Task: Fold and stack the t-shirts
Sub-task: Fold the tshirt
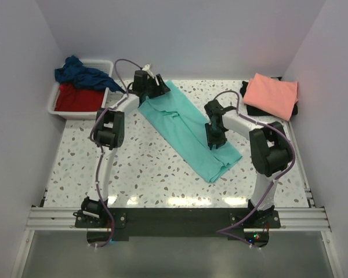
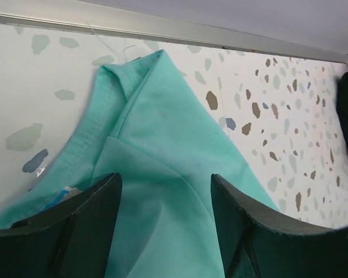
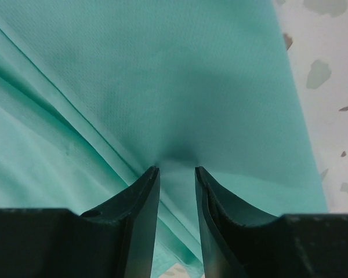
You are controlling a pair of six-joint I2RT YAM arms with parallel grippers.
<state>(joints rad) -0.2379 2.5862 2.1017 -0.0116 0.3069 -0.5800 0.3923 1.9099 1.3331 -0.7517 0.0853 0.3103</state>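
Top view, shirt: Your turquoise-teal cloth t-shirt (image 1: pixel 188 130) lies as a long diagonal band on the speckled white table (image 1: pixel 151 174), collar end far-left and hem end near-right. It looks folded lengthwise already.
Top view, arms: The left gripper (image 1: pixel 153 87) sits at the collar end and the right gripper (image 1: pixel 214 142) over the lower half. One at each end would let you bring the band over on itself.
Top view, stack: A folded salmon-pink t-shirt (image 1: pixel 271 95) rests on a black t-shirt (image 1: pixel 247 92) in the far-right corner, probably the stacking spot. A navy blue t-shirt (image 1: pixel 81 74) and a red t-shirt (image 1: pixel 78 98) wait in the white plastic tub (image 1: pixel 75 114).
Left wrist: The jaws stand wide apart astride the collar cloth (image 2: pixel 162 133), clamping nothing — placed to close on that end.
Right wrist: The jaws are narrow and the teal cloth (image 3: pixel 162 87) lies flat under the tips (image 3: pixel 176 171) — still closing, with nothing pinched yet.
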